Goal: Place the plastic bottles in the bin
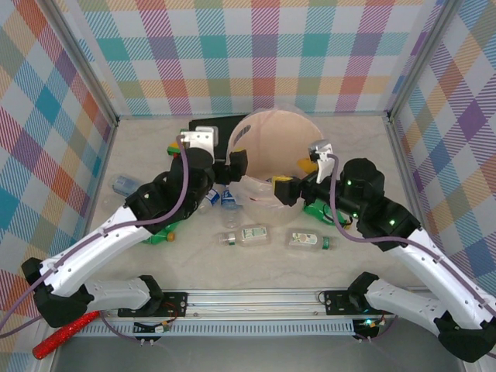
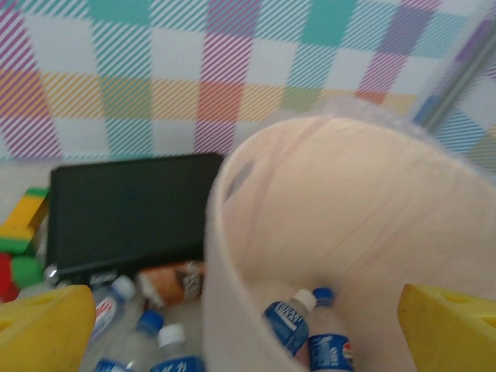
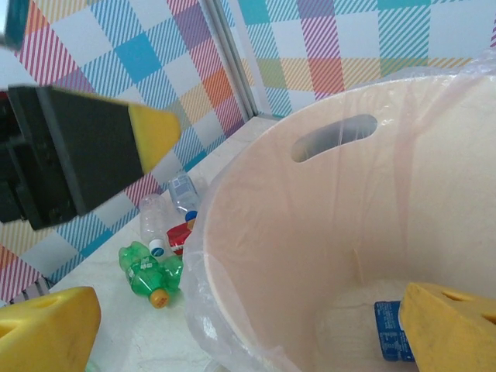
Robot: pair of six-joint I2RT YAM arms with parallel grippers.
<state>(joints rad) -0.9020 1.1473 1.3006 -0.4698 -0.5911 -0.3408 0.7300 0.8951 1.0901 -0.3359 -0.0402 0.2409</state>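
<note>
The bin [image 1: 273, 138] stands at the back centre, pinkish-beige inside with a clear liner. My left gripper [image 1: 232, 170] hangs open at the bin's left rim, its yellow fingertips [image 2: 46, 325] straddling the wall [image 2: 232, 310]. Two blue-labelled bottles [image 2: 291, 324] lie inside the bin. My right gripper [image 1: 288, 190] is open over the bin's near rim, with nothing between its fingertips [image 3: 453, 333]. Two clear bottles [image 1: 244, 235] lie on the table in front. Green bottles [image 3: 147, 270] lie left of the bin. An orange-labelled bottle [image 2: 172, 282] and blue-capped ones [image 2: 147, 329] sit beside the bin wall.
A black rectangular box [image 2: 128, 209] lies behind the bin's left side, with coloured toy blocks [image 2: 22, 225] to its left. A green bottle [image 1: 322, 211] lies under my right arm. Another clear bottle [image 1: 124, 184] rests at the far left. Checked walls enclose the table.
</note>
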